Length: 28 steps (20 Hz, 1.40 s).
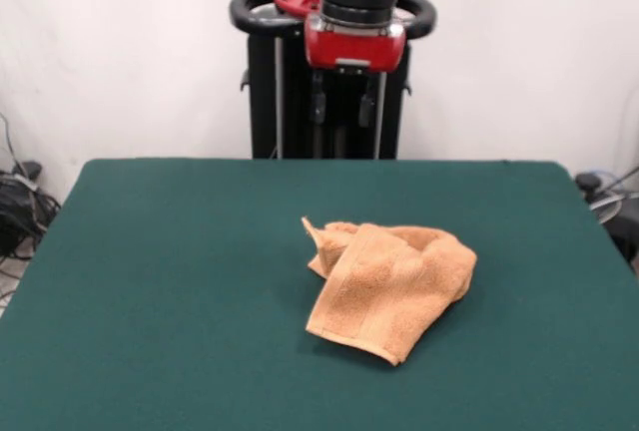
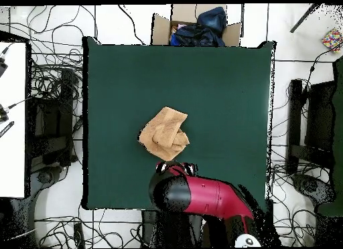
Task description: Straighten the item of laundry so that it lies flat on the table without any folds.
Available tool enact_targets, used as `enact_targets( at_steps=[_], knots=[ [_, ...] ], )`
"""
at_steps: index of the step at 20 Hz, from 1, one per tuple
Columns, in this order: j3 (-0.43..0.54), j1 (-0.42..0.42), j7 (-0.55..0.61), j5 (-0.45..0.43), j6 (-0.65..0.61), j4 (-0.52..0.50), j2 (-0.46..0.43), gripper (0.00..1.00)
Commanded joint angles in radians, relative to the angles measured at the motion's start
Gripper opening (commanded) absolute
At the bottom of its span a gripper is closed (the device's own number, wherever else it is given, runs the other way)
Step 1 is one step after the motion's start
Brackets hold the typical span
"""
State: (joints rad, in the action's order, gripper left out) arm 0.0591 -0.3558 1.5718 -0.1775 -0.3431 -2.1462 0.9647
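Observation:
The item of laundry [image 1: 394,281] is an orange-tan terry towel, crumpled and folded over itself a little right of the table's middle. One corner pokes up at its left and a hemmed corner points toward the front edge. From overhead the towel [image 2: 165,134] is a bunched lump just beyond the arm's head. The dark green table [image 1: 180,281] spreads far wider than the towel on every side. My gripper [image 1: 342,110] hangs high above the far edge of the table, well clear of the towel, open with nothing between its fingers. In the overhead view the red arm [image 2: 201,196] hides all but the tips of the gripper.
A cardboard box [image 2: 197,29] with dark clothes sits past the table's far edge in the overhead view. Cables [image 2: 53,86] cover the floor on both sides. Black stands [image 2: 305,126] flank the table [image 2: 221,92], and a white surface [image 2: 12,119] lies at the left.

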Motion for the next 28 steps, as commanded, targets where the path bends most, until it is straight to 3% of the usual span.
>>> enact_targets(
  at_steps=[1,15,28],
  knots=[
    [0.134,-0.014,-0.068,-0.034,-0.174,0.093,-0.034,1.0],
    [0.234,-0.094,-0.144,-0.074,-0.361,0.299,-0.097,1.0],
    [0.219,-0.061,-0.078,-0.162,-0.422,0.518,-0.278,1.0]
  ],
)
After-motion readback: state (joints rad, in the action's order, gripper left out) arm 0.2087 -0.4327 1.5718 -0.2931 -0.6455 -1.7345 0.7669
